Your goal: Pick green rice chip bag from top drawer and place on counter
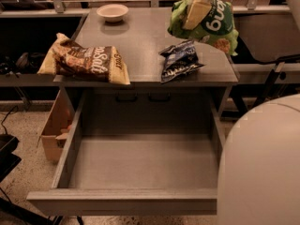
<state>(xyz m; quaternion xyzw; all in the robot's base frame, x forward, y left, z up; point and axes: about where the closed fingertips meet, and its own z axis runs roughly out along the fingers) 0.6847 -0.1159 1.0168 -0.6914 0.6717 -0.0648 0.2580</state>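
Note:
My gripper [198, 9] comes down from the top edge and is shut on the green rice chip bag [211, 23]. The bag hangs crumpled in the air above the right rear part of the counter [145, 41], its white lettering upside down. The top drawer [140, 163] is pulled fully open below the counter and its grey floor is bare. A pale finger [196, 12] shows against the front of the bag.
A dark blue-black bag [180, 61] lies on the counter just below the hanging bag. A brown and yellow bag [86, 60] lies at the counter's left edge. A small white bowl [112, 12] stands at the back. My pale body [262, 168] fills the lower right. A cardboard box [56, 128] sits left of the drawer.

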